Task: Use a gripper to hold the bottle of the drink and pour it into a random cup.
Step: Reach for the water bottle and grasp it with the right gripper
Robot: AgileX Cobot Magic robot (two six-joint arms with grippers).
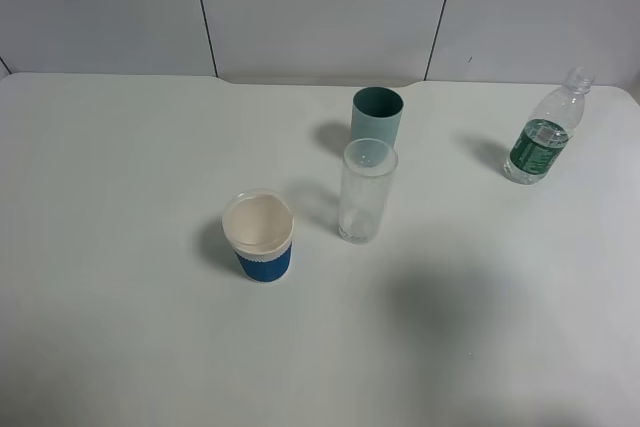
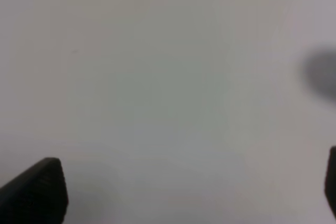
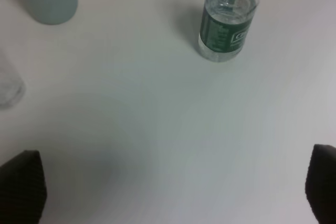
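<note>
The bottle of the drink [image 1: 545,137] is upright on the table [image 1: 120,197] with nothing touching it, Jo. It is capless, green label round its middle, out ahead of the right gripper [image 3: 172,187]. It sits well beyond those jaws, not between them.

And the jaws are spread wide, Sam, with nothing in them. The same goes for the left gripper [image 2: 184,187]: gaping, with only bare tabletop in front of it. Neither arm shows in the high view.

So by my reading nothing is done yet. No grasp, no lift, no pour.

Agreed, it's all to play for. The right gripper looks the natural candidate, since the bottle is straight out in front of it, while the left one has no task item ahead of it at all.

What about targets?

The teal cup [image 1: 377,119] stands off to the side of the right gripper's line, about as far ahead as the bottle and well apart from it. The clear tumbler [image 1: 366,191] is just beside that cup and nearer the gripper. The paper cup [image 1: 260,235] is further across.

What's left, then, is to close in on the bottle, clamp it, carry it over a cup and tip it.
</note>
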